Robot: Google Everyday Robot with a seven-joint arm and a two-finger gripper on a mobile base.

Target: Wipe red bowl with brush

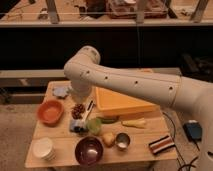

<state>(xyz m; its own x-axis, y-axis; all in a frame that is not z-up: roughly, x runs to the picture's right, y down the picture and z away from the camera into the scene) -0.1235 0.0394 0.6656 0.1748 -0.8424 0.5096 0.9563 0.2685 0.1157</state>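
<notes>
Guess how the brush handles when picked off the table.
The brush looks slim with a thin handle: probably light and stiff. Lying flat on the table, it may skid or pivot when pinched. It might twist in the tool, which hangs close by, between red bowl and yellow tray.

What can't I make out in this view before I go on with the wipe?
Camera view only:
- The gripper hangs over the back of the table, between the red bowl and the yellow tray; the arm masks most of it.
- The brush: its far end is lost beside the gripper.
- The red bowl's inside: too blurred to judge.
- The arm's base: cut off by the right edge.
</notes>
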